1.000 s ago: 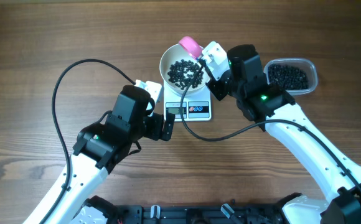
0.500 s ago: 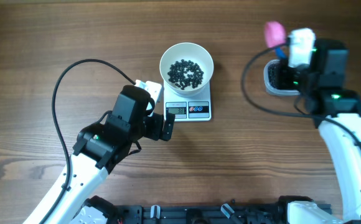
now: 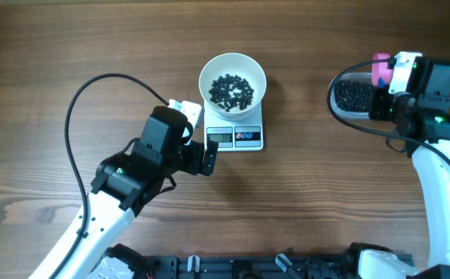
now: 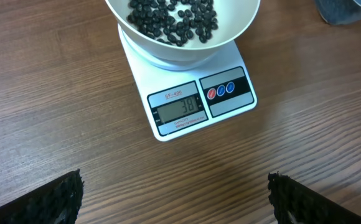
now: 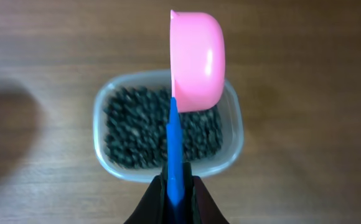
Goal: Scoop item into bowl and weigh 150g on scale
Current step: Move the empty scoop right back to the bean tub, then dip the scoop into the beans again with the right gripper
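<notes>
Overhead, I am seeing the white bowl sitting on the scale at mid-table, with a thin layer of black beads in it. The left gripper is hovering just beside the scale's near left corner, jaws spread and holding nothing. Far off to the right, the right gripper is clenching the scoop above the clear tub, which is holding more beads.

Through the left wrist camera, I am looking down on the scale; its display is showing 38. The bowl is overhanging the platform. Both fingers are standing wide apart at the bottom corners, touching nothing.

Through the right wrist camera, the jaws are pinching the scoop's blue handle. The pink scoop is lying turned on its side over the tub's far right part, above the blurred beads.
</notes>
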{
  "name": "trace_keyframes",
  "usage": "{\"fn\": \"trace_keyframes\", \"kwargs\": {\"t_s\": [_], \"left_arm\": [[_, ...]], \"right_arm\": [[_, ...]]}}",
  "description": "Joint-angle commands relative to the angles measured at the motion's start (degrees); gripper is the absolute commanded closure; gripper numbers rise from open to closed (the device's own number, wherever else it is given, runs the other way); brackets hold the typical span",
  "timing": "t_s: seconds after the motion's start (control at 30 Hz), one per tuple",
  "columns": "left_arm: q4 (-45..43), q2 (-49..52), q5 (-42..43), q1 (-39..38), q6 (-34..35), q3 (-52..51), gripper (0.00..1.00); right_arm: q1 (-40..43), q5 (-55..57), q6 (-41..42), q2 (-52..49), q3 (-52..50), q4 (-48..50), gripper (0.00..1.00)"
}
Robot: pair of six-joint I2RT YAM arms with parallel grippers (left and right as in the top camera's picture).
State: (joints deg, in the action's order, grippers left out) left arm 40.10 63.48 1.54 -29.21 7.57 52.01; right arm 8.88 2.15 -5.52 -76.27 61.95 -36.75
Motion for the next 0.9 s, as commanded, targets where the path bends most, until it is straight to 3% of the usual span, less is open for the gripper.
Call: {"fn": "trace_keyframes", "kwargs": {"t_s": [0.0, 0.4, 0.87], "left_arm": [[0.0, 0.1, -0.3, -0.3, -1.1, 0.2, 0.00], [0.0, 0.1, -0.3, -0.3, -1.1, 0.2, 0.00], [0.0, 0.1, -0.3, -0.3, -1.1, 0.2, 0.00]], "right_arm": [[0.1, 4.5, 1.5, -1.8, -0.2, -1.6, 0.96], [0.1, 3.6, 7.6, -6.0, -2.0, -3.3, 0.96], [0.0, -15.6, 7.0, -10.6, -2.4, -1.0, 0.96]]}}
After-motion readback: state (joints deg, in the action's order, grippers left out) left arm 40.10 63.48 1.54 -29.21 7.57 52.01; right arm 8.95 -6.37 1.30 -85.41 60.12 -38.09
